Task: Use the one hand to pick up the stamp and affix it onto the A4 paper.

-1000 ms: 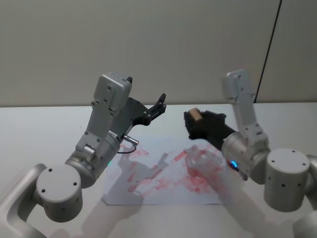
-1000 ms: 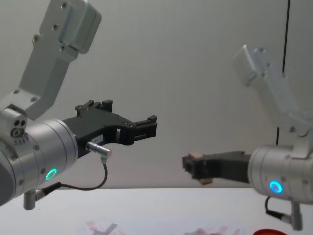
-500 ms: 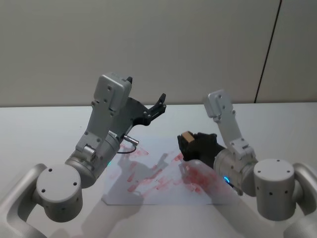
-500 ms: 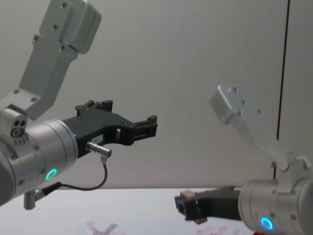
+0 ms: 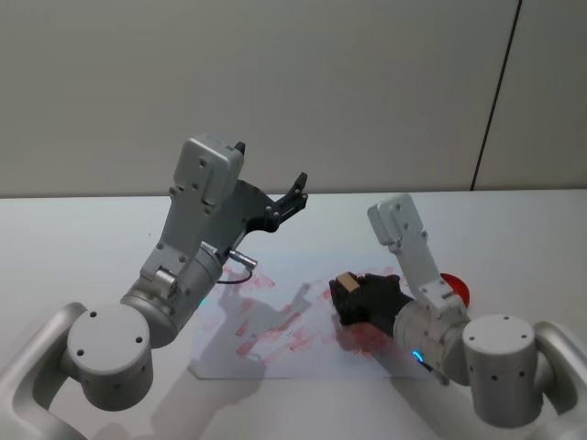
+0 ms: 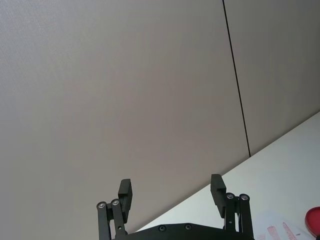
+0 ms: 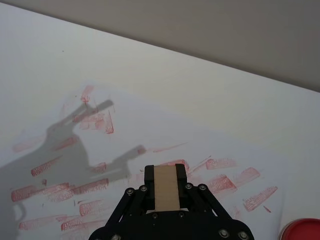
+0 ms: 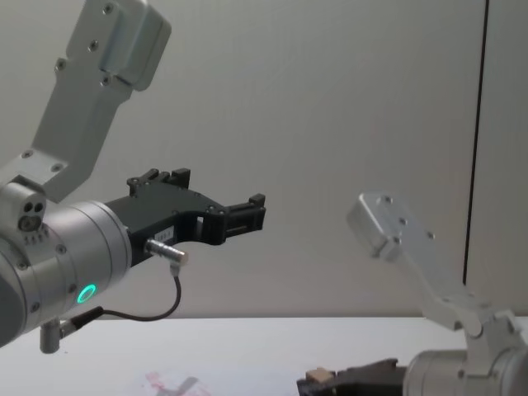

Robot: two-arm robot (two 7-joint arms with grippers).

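Note:
My right gripper is shut on the stamp, a small tan wooden block, and holds it low over the right part of the A4 paper. From the right wrist the stamp sits clamped between the black fingers above the sheet with its pinkish-red prints. At the chest view's lower edge the stamp shows in front of the right gripper. My left gripper hangs open and high above the sheet's left side, also seen open as the left gripper against the wall.
A round red disc lies on the white table just right of the paper, also visible as the disc by my right wrist. The raised left arm with its green-lit ring stands over the table's left half.
My right gripper has come down with the stamp, from well above the table to just over the paper. The left arm has not moved.

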